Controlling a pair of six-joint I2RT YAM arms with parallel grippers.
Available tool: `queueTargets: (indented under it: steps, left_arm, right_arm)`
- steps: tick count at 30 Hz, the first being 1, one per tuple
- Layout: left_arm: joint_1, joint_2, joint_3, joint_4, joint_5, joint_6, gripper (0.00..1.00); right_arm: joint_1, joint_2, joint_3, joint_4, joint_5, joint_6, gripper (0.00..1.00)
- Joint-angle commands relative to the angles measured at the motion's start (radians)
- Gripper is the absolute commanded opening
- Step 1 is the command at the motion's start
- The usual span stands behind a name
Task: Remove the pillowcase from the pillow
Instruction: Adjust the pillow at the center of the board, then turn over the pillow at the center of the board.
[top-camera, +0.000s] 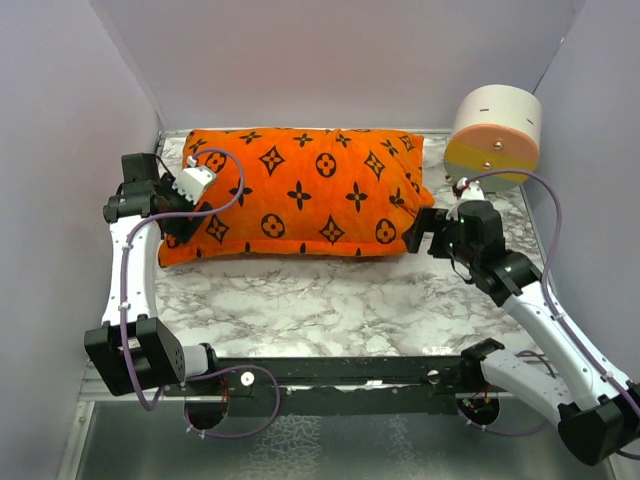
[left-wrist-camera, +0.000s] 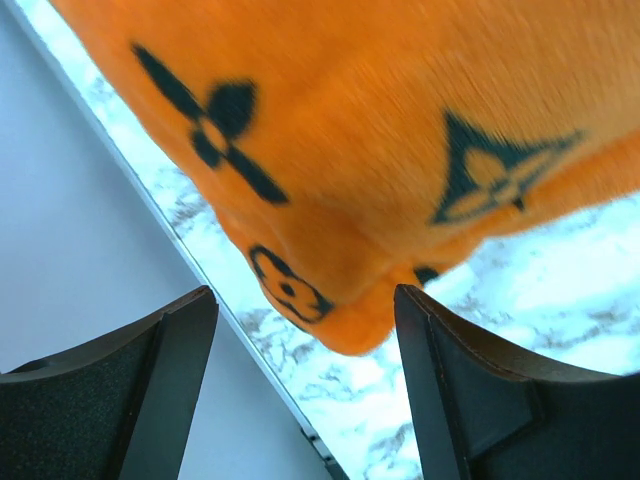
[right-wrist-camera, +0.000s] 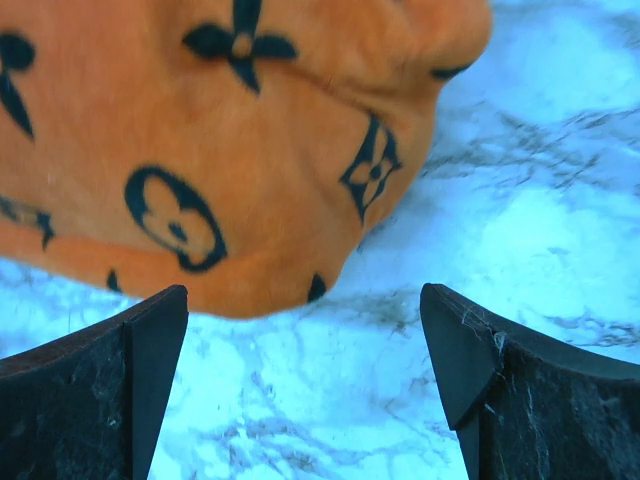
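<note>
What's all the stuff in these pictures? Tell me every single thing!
pillowcase: one, orange with black flower shapes, stuffed plump, lying across the far half of the table.
round cylinder: one, white, orange and yellow bands, far right corner.
table: one, white-grey marble, under everything.
left gripper: one, black fingers, open around the pillowcase's near left corner.
right gripper: one, black fingers, open at the pillowcase's near right corner.
</note>
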Motion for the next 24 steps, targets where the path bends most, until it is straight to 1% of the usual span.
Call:
queueTargets:
  steps: [1, 3, 5, 9, 12, 14, 16, 18, 21, 23, 24]
  left_arm:
    - [0.031, -0.050, -0.018, -0.213, 0.085, 0.170, 0.75]
    - [0.034, -0.054, -0.029, -0.251, 0.087, 0.203, 0.77]
    - [0.037, -0.059, -0.056, -0.257, 0.077, 0.218, 0.77]
    - [0.042, -0.081, -0.157, -0.149, 0.031, 0.215, 0.78]
    - [0.042, -0.084, -0.230, -0.052, 0.006, 0.199, 0.79]
    - [0.042, -0.067, -0.255, 0.009, 0.002, 0.174, 0.79]
    - [0.042, -0.045, -0.269, 0.083, -0.003, 0.135, 0.79]
    - [0.042, -0.028, -0.283, 0.157, -0.001, 0.100, 0.79]
    - [0.042, -0.014, -0.284, 0.238, 0.030, 0.056, 0.78]
    - [0.039, -0.017, -0.282, 0.269, 0.050, 0.035, 0.73]
    - [0.035, -0.020, -0.281, 0.281, 0.055, 0.023, 0.68]
  right_arm:
    - [0.005, -0.054, -0.079, 0.066, -0.174, -0.056, 1.00]
    - [0.005, -0.019, -0.082, 0.094, -0.228, -0.076, 1.00]
    - [0.005, 0.029, -0.083, 0.118, -0.253, -0.090, 1.00]
    - [0.005, 0.117, -0.084, 0.200, -0.263, -0.117, 0.99]
    - [0.005, 0.203, -0.052, 0.252, -0.273, -0.145, 1.00]
    - [0.005, 0.262, -0.013, 0.253, -0.289, -0.169, 1.00]
    - [0.005, 0.312, 0.016, 0.249, -0.323, -0.189, 0.97]
    - [0.005, 0.341, 0.015, 0.262, -0.356, -0.187, 0.90]
    - [0.005, 0.356, -0.019, 0.306, -0.399, -0.154, 0.76]
    - [0.005, 0.357, -0.031, 0.311, -0.398, -0.130, 0.62]
    - [0.005, 0.350, -0.036, 0.311, -0.398, -0.126, 0.55]
